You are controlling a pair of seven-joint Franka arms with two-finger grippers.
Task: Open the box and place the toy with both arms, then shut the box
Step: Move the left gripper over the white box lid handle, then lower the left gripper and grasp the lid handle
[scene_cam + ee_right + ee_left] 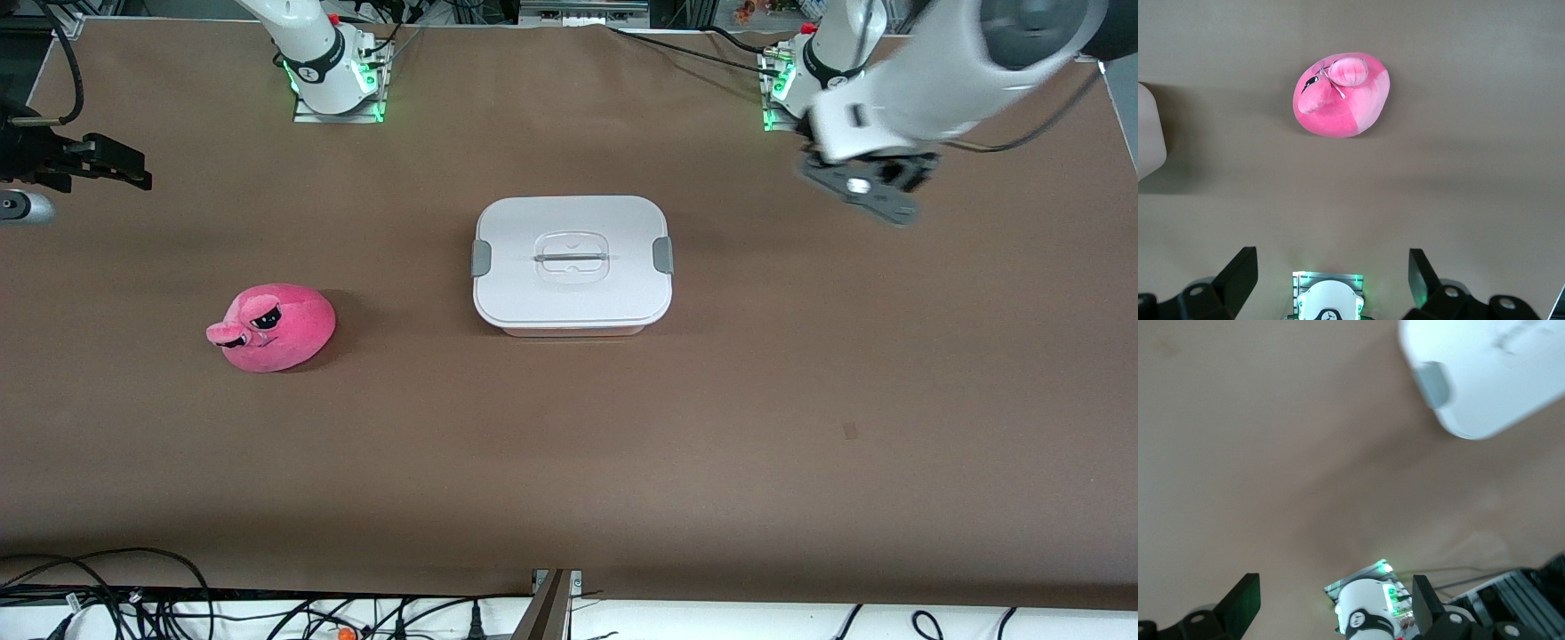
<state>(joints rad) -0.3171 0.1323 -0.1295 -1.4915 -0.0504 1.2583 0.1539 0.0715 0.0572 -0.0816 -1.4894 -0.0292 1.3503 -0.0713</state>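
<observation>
Currently the box (572, 264) sits mid-bench, lid (613, 293) on, both clips down. The toy (272, 326) lies on the bench (569, 444) toward the right arm's end, well apart from the box. The left gripper (1335, 600) and right gripper (1331, 273) hang over bare bench, fingers spread wide, holding nothing.

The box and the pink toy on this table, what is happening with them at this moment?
Nothing is held yet. The box sits mid-table with its lid on and both grey clips in place. The toy lies on the table toward the right arm's end, a little nearer the front camera than the box. The left gripper hangs open over bare table near its base. The right gripper is open over bare table.
</observation>
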